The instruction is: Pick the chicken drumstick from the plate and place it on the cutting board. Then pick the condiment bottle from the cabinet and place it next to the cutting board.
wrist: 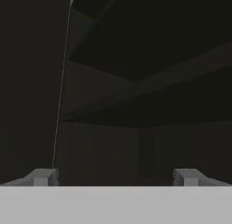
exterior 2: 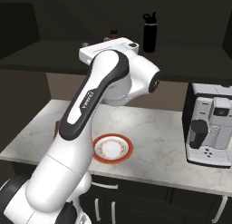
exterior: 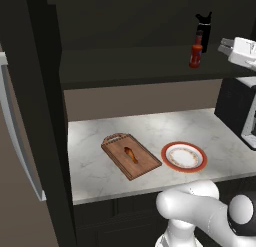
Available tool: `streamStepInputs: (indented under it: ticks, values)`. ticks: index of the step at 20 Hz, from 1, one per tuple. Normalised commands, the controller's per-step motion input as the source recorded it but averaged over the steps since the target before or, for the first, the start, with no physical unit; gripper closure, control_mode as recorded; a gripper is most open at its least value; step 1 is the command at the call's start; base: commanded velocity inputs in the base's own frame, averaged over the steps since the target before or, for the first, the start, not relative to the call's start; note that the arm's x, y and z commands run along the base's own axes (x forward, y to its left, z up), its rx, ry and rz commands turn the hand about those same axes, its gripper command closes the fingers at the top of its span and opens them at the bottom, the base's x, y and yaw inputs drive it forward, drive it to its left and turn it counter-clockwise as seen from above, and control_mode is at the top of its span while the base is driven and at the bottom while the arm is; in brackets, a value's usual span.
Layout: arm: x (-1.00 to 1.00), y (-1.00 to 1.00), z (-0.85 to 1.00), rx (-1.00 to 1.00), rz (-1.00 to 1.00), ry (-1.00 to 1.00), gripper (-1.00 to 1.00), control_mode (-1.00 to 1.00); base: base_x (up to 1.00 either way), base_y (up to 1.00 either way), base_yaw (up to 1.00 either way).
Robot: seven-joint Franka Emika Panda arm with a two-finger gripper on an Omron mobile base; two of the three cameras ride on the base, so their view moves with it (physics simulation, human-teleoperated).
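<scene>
Chicken drumstick is seen lying on the cutting board, beside the plate. Condiment bottle stands upright on the cabinet shelf. Gripper is spread wide, nothing pinched.

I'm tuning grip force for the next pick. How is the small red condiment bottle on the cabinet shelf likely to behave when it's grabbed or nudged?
The condiment bottle stands upright, tall and narrow, so a push near its neck would probably tip it. Its rounded body looks smooth, likely slippery, and apt to roll if it falls. The black bottle stands close behind, so a knock could hit it.
</scene>
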Motion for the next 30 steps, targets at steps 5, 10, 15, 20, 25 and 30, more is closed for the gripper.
streamStepInputs:
  ticks: [5,10,15,20,25,30]
  values:
    - [0.12,-0.19,0.0,0.0,0.0,0.0,-1.0,-1.0,0.0,0.0,0.0]
    - [0.07,-0.01,-0.03,0.0,0.0,0.0,-1.0,-1.0,0.0,0.0,0.0]
    - [0.05,0.0,-0.1,0.0,0.0,0.0,-1.0,-1.0,0.0,0.0,0.0]
    - [0.07,0.0,-0.11,0.0,0.0,0.0,-1.0,-1.0,0.0,0.0,0.0]
    - [0.13,0.0,-0.09,0.0,0.0,0.0,-1.0,-1.0,0.0,0.0,0.0]
    - [0.26,0.0,-0.04,0.0,0.0,0.0,-1.0,-1.0,0.0,0.0,0.0]
